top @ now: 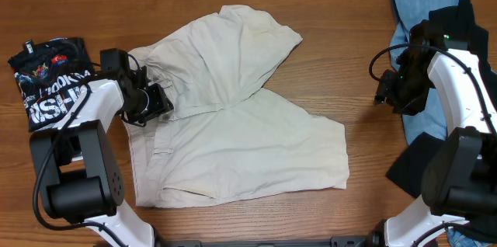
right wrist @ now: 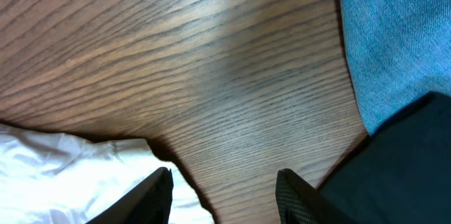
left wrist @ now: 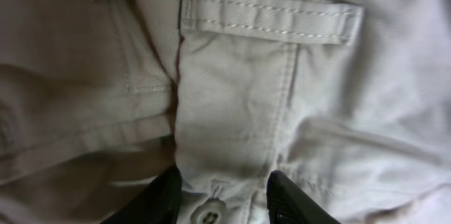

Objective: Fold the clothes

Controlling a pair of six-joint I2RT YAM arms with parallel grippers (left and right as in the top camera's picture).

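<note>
Closest to you, the near leg of the beige shorts (top: 248,161) lies flat on the wooden table (top: 342,60) and points right. A little farther is the waistband (left wrist: 232,132). It is on the left side of the shorts and runs from near to far.

Your left gripper (top: 151,101) sits right on it, about halfway along. Its wrist camera shows one finger on each side of the waistband. The button (left wrist: 208,213) is between them and a belt loop (left wrist: 268,18) is just past it. The fingers are partway apart. They don't pinch the cloth yet.

Farther on, the other leg slants off to the far right. So the shorts stretch away to the right of that gripper, and the left arm is much the nearer one.

Your right gripper (top: 388,93) hangs well off to the right. Its fingers are spread over bare wood and hold nothing. Past it lie a light blue garment (top: 419,2) and a black garment (top: 408,169).
</note>
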